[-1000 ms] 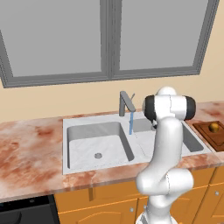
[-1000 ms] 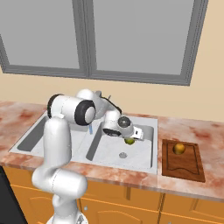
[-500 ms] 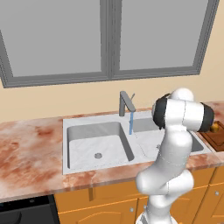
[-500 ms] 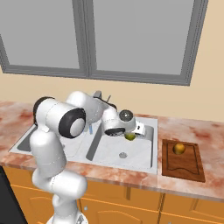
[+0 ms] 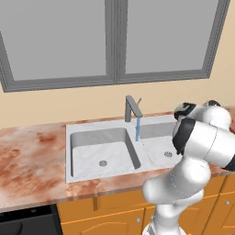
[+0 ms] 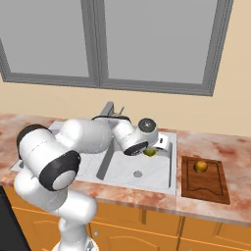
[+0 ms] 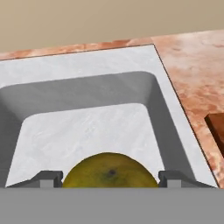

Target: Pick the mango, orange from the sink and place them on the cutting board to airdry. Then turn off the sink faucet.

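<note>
My gripper (image 7: 109, 180) is shut on the mango (image 7: 109, 171), a yellow-green fruit held between the two fingertips (image 7: 47, 178). In the right base view the mango (image 6: 150, 152) hangs above the right basin of the sink (image 6: 162, 182), near its right rim. The orange (image 6: 199, 166) lies on the dark wooden cutting board (image 6: 206, 186), right of the sink. A corner of the cutting board (image 7: 217, 127) shows at the hand view's right edge. The sink faucet (image 5: 131, 108) stands behind the divider, and a blue stream of water (image 5: 137, 129) runs from its spout.
Marbled reddish counter (image 5: 27, 160) surrounds the sink (image 5: 69, 137). A window and beige wall stand behind the faucet (image 6: 109, 109). My own arm (image 6: 83, 139) reaches across the left basin. Wooden cabinet fronts (image 6: 147, 230) run below the counter.
The arm has swung to the right and its elbow has come forward. The held mango has moved slightly right over the right basin. The orange stays on the board.
</note>
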